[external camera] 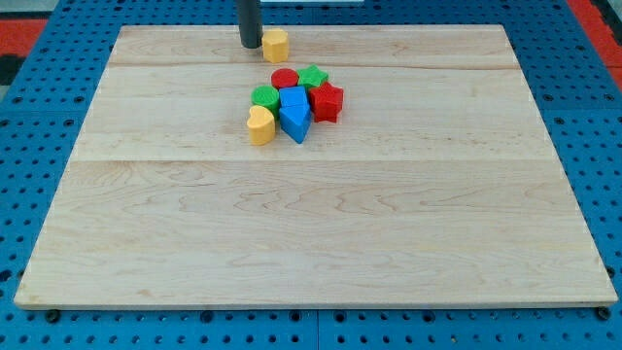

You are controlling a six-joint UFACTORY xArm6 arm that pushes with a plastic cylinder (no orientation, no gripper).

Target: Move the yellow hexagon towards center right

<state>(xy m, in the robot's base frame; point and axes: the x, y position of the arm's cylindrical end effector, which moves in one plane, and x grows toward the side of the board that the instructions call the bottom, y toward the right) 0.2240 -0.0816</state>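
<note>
Yellow hexagon [276,45] near board's top edge | my tip [251,45] just left | wooden board [321,243] on blue pegboard [593,126]

Looks like a robotics lab / test bench: a pale wooden board [321,224] sits on a blue perforated base plate [39,117] (regular grid of holes, like a mounting breadboard), w/ red matting [595,15] at the view's top corners. No household or shop items.
</note>
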